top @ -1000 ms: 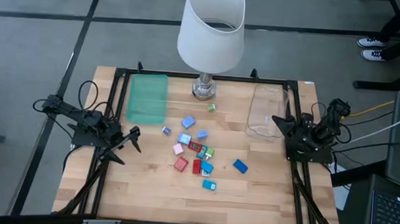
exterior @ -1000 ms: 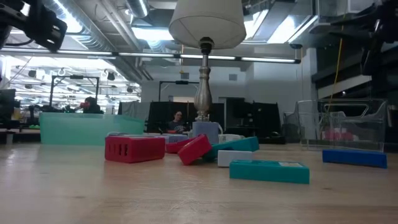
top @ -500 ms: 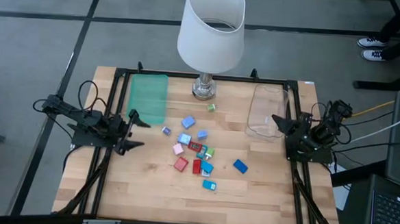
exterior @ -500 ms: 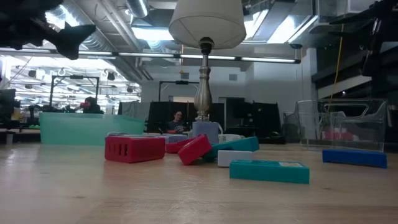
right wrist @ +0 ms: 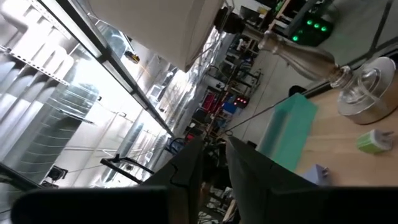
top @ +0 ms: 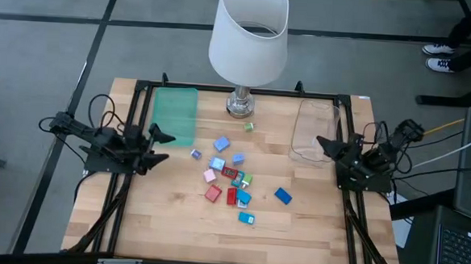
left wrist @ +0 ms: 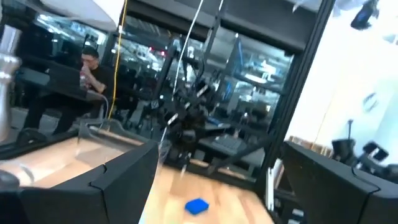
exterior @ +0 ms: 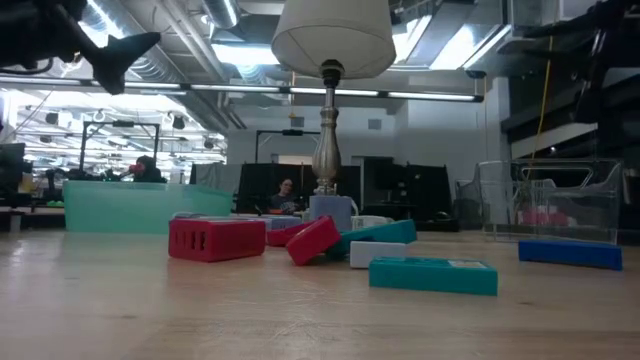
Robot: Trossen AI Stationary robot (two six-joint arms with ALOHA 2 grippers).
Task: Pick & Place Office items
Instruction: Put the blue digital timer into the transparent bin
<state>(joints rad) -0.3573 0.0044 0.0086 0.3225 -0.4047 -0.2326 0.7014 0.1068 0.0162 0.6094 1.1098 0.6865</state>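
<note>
Wooden bench (top: 174, 226): office items (top: 231, 180) scattered mid-surface, lamp (top: 249, 36) at rear edge. Left pincer (top: 159, 144) wide, empty; right pincer (top: 325, 146) narrow, empty. Workshop behind.

Small colourful office items (top: 231, 179) clustered mid-table

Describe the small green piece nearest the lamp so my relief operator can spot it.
Start at the white-shaded lamp's silver base at the table's far edge. The tiny pale green block lies just in front of it, alone, apart from the blue and red cluster farther forward.
</note>
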